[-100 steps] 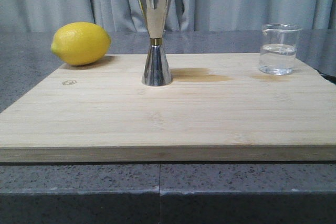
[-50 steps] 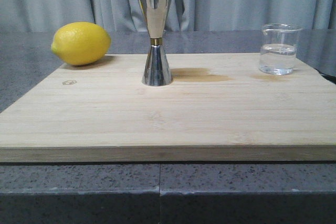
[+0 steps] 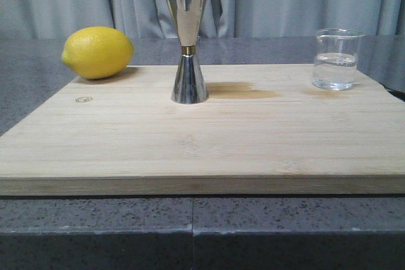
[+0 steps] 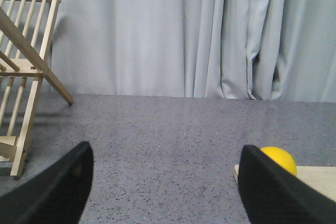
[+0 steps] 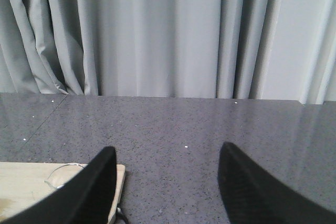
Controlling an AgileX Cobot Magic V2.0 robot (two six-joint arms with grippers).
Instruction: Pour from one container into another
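A small clear glass beaker (image 3: pixel 337 59), partly filled with clear liquid, stands at the back right of a bamboo board (image 3: pixel 202 137). The tall steel hourglass jigger (image 3: pixel 187 42) with a gold waist band stands upright near the board's back centre. Neither arm shows in the front view. My left gripper (image 4: pixel 165 153) is open over bare grey counter, off the board's left side. My right gripper (image 5: pixel 167 153) is open over the counter beyond the board's right corner; the beaker's rim (image 5: pixel 62 174) peeks out beside one finger (image 5: pixel 92 187).
A yellow lemon (image 3: pixel 98 52) lies at the board's back left, also seen as the lemon (image 4: pixel 278 157) in the left wrist view. A wooden rack (image 4: pixel 23 72) stands on the counter to the far left. Grey curtains hang behind. A damp stain (image 3: pixel 243 90) marks the board beside the jigger.
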